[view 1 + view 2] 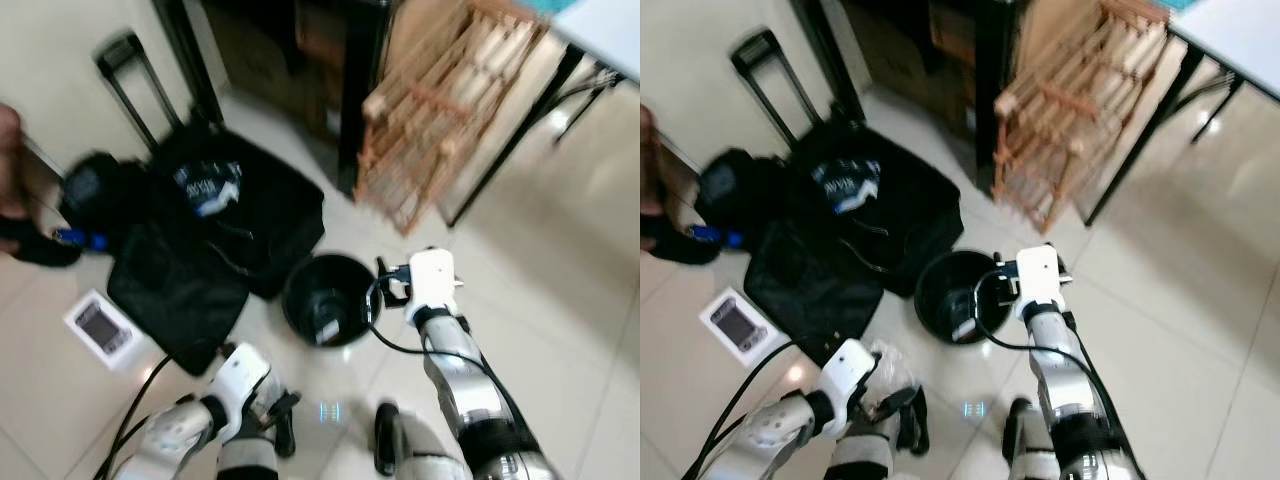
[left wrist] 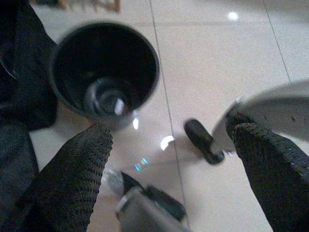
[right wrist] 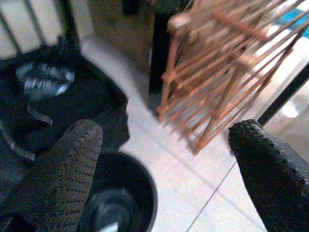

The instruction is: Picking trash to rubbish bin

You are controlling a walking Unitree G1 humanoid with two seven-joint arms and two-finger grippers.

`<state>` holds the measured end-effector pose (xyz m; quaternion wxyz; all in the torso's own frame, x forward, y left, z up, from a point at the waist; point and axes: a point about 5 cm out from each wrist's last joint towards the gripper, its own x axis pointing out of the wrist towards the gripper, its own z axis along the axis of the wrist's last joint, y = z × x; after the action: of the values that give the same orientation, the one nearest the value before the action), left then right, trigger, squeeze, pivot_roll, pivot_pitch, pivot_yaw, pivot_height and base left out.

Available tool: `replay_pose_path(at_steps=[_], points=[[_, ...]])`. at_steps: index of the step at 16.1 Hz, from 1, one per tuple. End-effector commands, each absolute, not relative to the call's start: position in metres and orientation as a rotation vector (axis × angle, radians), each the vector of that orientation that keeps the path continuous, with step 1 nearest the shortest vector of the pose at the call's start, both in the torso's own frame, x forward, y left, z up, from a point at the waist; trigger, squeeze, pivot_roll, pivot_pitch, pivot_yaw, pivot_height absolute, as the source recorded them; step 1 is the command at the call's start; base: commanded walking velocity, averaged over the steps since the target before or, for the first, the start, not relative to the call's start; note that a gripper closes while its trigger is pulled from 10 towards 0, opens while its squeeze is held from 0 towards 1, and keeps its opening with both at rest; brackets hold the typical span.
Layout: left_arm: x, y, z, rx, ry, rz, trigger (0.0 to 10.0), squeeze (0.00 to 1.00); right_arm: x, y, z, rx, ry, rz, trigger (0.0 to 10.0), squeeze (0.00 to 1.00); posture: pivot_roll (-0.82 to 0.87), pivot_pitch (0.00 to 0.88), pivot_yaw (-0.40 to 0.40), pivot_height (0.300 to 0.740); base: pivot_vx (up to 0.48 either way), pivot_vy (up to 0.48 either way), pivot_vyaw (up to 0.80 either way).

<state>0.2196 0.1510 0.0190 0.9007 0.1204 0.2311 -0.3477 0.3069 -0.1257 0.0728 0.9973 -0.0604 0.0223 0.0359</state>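
Observation:
A round black rubbish bin (image 1: 328, 300) stands on the pale tiled floor in front of me. A light scrap of trash (image 1: 325, 331) lies in its bottom, also visible as a blurred pale scrap (image 2: 117, 104) in the left wrist view. My right gripper (image 3: 166, 133) hovers over the bin's right rim, open, with nothing between its fingers (image 1: 386, 282). My left gripper (image 2: 171, 137) is low and nearer to me, left of the bin, pointing toward the bin (image 2: 104, 72). It is open and holds nothing.
Black bags (image 1: 220, 230) lie against the bin's left side. A folded wooden rack (image 1: 440, 100) and a black table leg (image 1: 500, 150) stand behind it to the right. A white device (image 1: 100, 330) lies on the floor at left. A person's leg (image 1: 8, 170) is at the left edge.

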Motion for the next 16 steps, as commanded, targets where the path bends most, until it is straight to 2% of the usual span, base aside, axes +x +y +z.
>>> replay_pose_path(at_steps=[1, 6, 8, 16], points=[[0.223, 0.155, 0.023, 0.268, 0.464, -0.670, 10.0, 0.00, 0.299, -0.131, 0.073, -0.103, 0.050, 0.021, 10.0, 0.00, 0.07, 0.157, 0.040, 0.740, 0.000, 0.000, 0.00], [0.270, 0.127, 0.057, 0.225, 0.237, -0.514, 10.0, 0.00, 0.274, -0.179, 0.102, -0.161, -0.007, -0.211, 10.0, 0.00, -0.02, 0.099, 0.026, 0.740, 0.000, 0.000, 0.00], [0.279, 0.118, 0.067, 0.205, 0.193, -0.517, 10.0, 0.00, 0.275, -0.183, 0.106, -0.165, -0.008, -0.225, 10.0, 0.00, -0.03, 0.088, 0.027, 0.740, 0.000, 0.000, -0.32], [0.289, 0.099, 0.081, 0.155, 0.125, -0.520, 10.0, 0.00, 0.275, -0.178, 0.116, -0.162, 0.000, -0.218, 10.0, 0.00, -0.03, 0.085, 0.010, 0.740, 0.000, 0.000, -0.80]])
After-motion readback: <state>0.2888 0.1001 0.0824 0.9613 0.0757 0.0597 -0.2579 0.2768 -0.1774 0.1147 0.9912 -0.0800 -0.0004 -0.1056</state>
